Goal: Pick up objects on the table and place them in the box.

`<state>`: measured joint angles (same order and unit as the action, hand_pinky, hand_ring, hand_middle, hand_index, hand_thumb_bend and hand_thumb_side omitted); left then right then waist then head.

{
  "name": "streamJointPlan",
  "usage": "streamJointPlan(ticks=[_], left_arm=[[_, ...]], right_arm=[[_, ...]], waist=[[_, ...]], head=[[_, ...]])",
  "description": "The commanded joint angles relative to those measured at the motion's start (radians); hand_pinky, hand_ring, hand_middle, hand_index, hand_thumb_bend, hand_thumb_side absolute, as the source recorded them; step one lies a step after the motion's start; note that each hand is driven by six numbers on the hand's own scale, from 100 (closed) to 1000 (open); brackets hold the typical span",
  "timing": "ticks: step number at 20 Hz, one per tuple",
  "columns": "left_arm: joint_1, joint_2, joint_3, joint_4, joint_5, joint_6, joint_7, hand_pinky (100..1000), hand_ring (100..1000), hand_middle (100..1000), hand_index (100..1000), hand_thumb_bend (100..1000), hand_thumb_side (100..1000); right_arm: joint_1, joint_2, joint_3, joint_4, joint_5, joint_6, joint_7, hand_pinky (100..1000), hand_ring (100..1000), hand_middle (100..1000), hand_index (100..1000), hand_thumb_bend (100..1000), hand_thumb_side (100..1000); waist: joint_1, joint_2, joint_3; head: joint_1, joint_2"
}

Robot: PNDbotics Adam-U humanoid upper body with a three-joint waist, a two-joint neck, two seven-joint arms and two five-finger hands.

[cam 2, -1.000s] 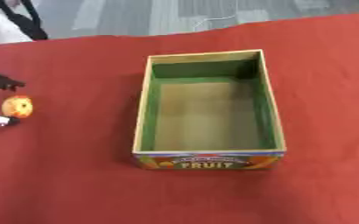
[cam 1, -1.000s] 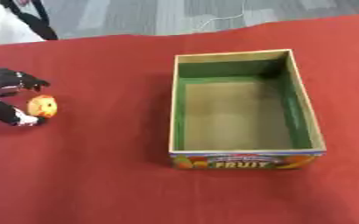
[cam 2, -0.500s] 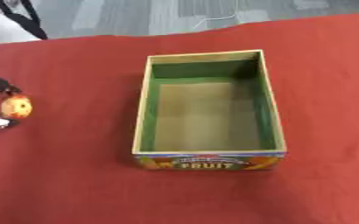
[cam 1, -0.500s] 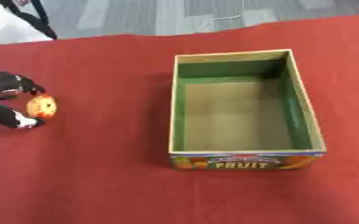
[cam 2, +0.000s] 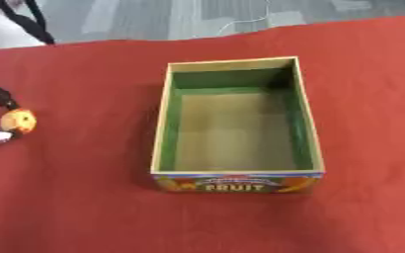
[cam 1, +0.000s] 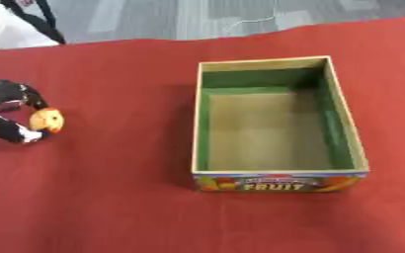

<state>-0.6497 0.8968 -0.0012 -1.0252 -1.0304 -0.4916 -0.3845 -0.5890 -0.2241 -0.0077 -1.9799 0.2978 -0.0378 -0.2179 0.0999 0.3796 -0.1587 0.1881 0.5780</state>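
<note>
The black left hand (cam 1: 7, 116) is cut off by the frame's left edge. Its fingers (cam 1: 24, 133) are curled around a small orange-yellow round object (cam 1: 47, 120). Bare red tabletop (cam 1: 119, 197) is seen between it and the green-lined cardboard fruit box (cam 1: 279, 179).

Small round orange-yellow object (cam 1: 46, 120) far left on the red cloth; open green-lined "FRUIT" box (cam 1: 276, 179) well apart, upright.

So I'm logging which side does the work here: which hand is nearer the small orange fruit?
Left. The left hand comes in from the left edge, its fingers curled around the orange fruit, well left of the box. The right hand shows in neither view.
</note>
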Motion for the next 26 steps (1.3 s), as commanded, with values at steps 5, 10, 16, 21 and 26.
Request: streamJointPlan(ticks=[5, 10, 16, 21, 26], left_arm=[[-0.017, 0.032, 0.012, -0.009, 0.031, -0.007, 0.024, 550, 705, 627, 765, 264, 579], [-0.018, 0.030, 0.012, -0.004, 0.043, -0.010, 0.035, 527, 679, 597, 714, 100, 353], [-0.018, 0.031, 0.012, -0.008, 0.068, 0.002, 0.076, 468, 615, 546, 665, 100, 251], [-0.016, 0.036, 0.011, -0.013, 0.083, 0.009, 0.093, 436, 587, 518, 649, 100, 236], [-0.014, 0.041, 0.011, -0.018, 0.091, 0.014, 0.113, 418, 571, 505, 624, 100, 229]], right_arm=[[-0.009, -0.015, -0.005, -0.019, -0.003, 0.002, -0.005, 860, 871, 619, 824, 100, 1000], [-0.009, -0.012, -0.007, -0.020, -0.002, 0.002, -0.008, 860, 870, 619, 824, 100, 1000], [-0.008, -0.008, -0.008, -0.020, -0.002, 0.003, -0.011, 861, 871, 620, 824, 100, 1000], [-0.006, -0.004, -0.008, -0.020, 0.000, 0.006, -0.013, 862, 871, 620, 824, 100, 1000], [-0.004, 0.000, -0.008, -0.020, 0.001, 0.006, -0.016, 862, 870, 620, 824, 100, 1000]], waist=[[-0.004, -0.021, 0.002], [-0.006, -0.023, 0.002], [-0.011, -0.027, 0.004], [-0.013, -0.033, 0.006], [-0.015, -0.038, 0.007]], head=[[0.002, -0.010], [0.003, -0.013], [0.002, -0.012], [0.002, -0.010], [0.002, -0.009]])
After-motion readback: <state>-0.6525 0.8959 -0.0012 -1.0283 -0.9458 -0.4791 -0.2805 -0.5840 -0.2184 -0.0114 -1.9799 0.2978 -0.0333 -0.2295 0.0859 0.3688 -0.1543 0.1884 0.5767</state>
